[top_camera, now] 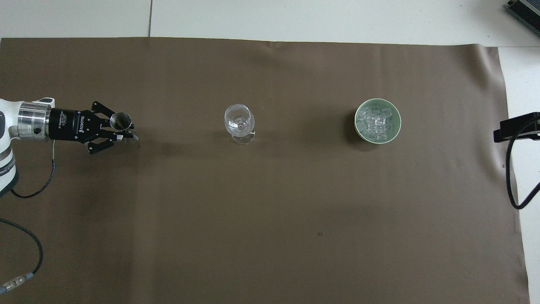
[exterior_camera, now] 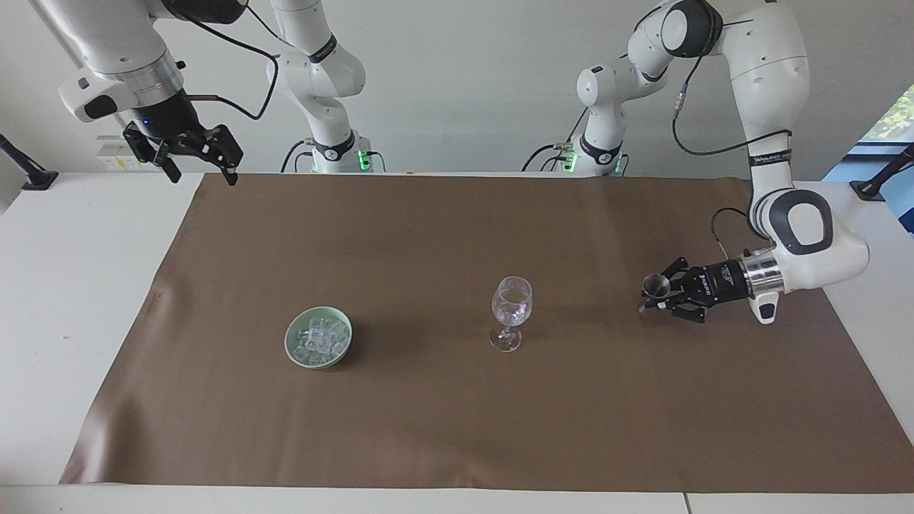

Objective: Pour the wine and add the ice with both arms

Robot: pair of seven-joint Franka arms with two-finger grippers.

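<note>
A clear stemmed wine glass (exterior_camera: 511, 307) (top_camera: 239, 120) stands upright mid-cloth; whether it holds wine I cannot tell. Toward the right arm's end sits a pale green bowl (exterior_camera: 291, 335) (top_camera: 357, 122) heaped with ice (exterior_camera: 320, 337) (top_camera: 376, 122). My left gripper (exterior_camera: 650, 300) (top_camera: 126, 134) lies level and low over the cloth toward the left arm's end, shut on a small upright metal cup (exterior_camera: 655, 285) (top_camera: 120, 120). The cup does not touch the cloth. My right gripper (exterior_camera: 201, 171) hangs open and empty, high over the cloth's corner at the right arm's end, waiting; the overhead view shows it at its right edge.
A brown cloth (exterior_camera: 457, 428) (top_camera: 270, 211) covers most of the white table (exterior_camera: 64, 300). My black right gripper with a cable (top_camera: 517, 128) hangs in the air at the right arm's end. The left arm's cable (top_camera: 33, 192) trails on the cloth near its wrist.
</note>
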